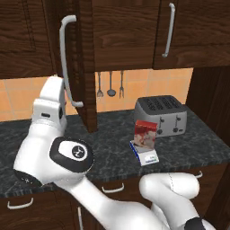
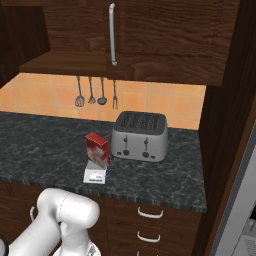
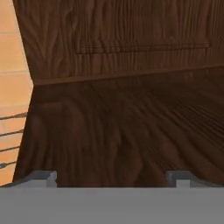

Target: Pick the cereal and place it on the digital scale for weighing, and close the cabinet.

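Tool spread wide, holding nothing, faces the cabinet door; cereal stands on the digital scale.

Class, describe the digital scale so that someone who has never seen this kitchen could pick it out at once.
Find the grey toaster on the dark counter. In front of it stands the red cereal box, and the digital scale is the small flat pale pad under that box. It is far lower and smaller than the toaster.

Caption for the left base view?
Small red cereal box standing on flat grey-white digital scale beside grey toaster; dark wood cabinet door open.
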